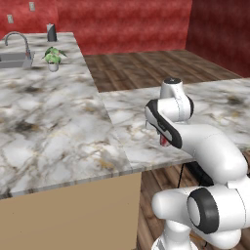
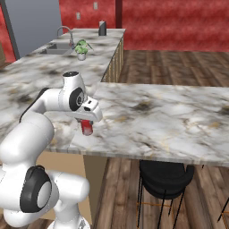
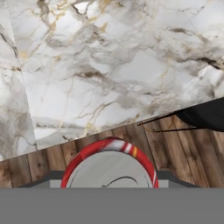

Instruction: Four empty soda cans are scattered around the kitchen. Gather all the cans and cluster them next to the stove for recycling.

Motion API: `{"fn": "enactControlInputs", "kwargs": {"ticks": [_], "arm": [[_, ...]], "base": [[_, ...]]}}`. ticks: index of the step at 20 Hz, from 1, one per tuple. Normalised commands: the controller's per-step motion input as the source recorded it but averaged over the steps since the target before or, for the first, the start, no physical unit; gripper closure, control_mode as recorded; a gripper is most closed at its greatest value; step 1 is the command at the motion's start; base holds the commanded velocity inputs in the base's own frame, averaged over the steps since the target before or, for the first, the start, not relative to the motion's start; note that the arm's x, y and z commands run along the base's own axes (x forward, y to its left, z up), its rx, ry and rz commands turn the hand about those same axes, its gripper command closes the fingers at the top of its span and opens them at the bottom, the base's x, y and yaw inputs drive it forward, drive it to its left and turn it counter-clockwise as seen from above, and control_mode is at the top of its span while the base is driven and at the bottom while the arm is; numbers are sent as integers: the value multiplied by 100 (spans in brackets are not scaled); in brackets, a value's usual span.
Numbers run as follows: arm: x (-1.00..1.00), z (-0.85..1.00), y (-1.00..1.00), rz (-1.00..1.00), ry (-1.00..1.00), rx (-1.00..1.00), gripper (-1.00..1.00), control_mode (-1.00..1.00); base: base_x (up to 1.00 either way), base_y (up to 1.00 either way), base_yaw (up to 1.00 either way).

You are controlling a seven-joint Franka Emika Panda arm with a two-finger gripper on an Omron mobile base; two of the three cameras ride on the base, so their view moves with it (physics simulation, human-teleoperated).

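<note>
One red soda can (image 2: 87,128) with white markings hangs upright under the hand, just above the marble counter (image 2: 161,116) near its front edge. My gripper (image 2: 87,124) is shut on it. From the left base view just a red sliver of the can (image 1: 163,142) peeks out behind the arm's forearm. The hand view looks straight down on the can's silver top and red rim (image 3: 109,164), held between my fingers (image 3: 43,180), with the counter edge and wood floor below. The stove is out of view.
An L-shaped marble counter (image 1: 49,122) spreads left and ahead. At its far end are a sink with faucet (image 2: 58,47), a small potted plant (image 2: 81,48) and a dark canister (image 2: 102,28). A black stool (image 2: 163,179) stands under the counter's overhang.
</note>
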Motion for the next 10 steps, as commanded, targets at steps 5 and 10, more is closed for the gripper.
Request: {"fn": "enactControlInputs", "kwargs": {"ticks": [5, 10], "arm": [[0, 0, 0, 0, 0, 0, 100, 100], [0, 0, 0, 0, 0, 0, 100, 100]], "base": [[0, 0, 0], [-4, 0, 0]]}}
